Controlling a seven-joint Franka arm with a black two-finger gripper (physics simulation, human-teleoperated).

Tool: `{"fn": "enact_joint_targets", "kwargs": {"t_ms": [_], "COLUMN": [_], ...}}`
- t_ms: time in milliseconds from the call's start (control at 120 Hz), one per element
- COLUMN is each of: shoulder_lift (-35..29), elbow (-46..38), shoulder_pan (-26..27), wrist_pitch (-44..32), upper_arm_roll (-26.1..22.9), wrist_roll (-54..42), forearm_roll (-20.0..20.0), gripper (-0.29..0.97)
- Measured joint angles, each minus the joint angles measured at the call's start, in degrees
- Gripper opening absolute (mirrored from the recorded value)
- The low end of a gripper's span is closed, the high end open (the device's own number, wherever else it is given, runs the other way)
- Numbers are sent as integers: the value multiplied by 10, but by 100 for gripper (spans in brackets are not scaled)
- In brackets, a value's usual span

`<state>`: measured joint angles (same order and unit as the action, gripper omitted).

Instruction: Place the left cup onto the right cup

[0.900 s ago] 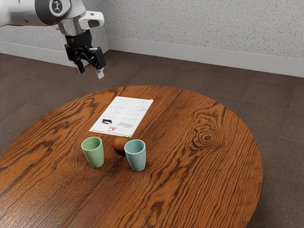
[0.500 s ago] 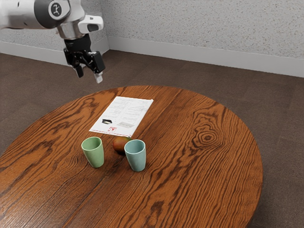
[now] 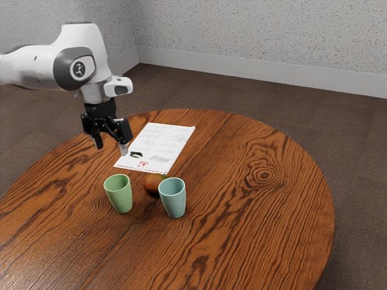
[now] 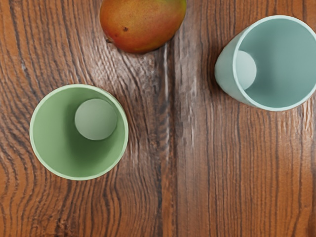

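Note:
A green cup [image 3: 118,193] stands upright on the round wooden table [image 3: 254,229], toward the exterior view's left. A light blue cup [image 3: 172,197] stands upright to its right, a small gap apart. My gripper [image 3: 110,144] hangs open in the air above and just behind the green cup, holding nothing. From the wrist view I look straight down into the green cup [image 4: 79,131] and the blue cup [image 4: 269,61]; both are empty.
A mango [image 3: 152,183] lies on the table just behind the two cups, between them, also seen as the mango [image 4: 142,22] in the wrist view. A printed paper sheet [image 3: 158,145] lies flat farther back. The table's right half is bare wood.
My arm has come down and slightly toward the cups, from high above the table's far edge to just over the green cup. The cups and mango have not moved.

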<state>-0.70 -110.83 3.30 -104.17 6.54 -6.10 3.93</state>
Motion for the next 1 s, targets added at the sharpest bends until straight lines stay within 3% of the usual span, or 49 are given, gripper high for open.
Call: {"fn": "enact_joint_targets", "kwargs": {"t_ms": [383,892,1000], "shoulder_lift": [76,172,176], "elbow": [-49,-54,-54], "shoulder_pan": [3,1,1], "wrist_pitch": [-128,-221,-231], "upper_arm_roll": [0,4,4], "wrist_roll": [30,47,49], "forearm_roll": [0,2,2], "gripper": [68,68,52]}}
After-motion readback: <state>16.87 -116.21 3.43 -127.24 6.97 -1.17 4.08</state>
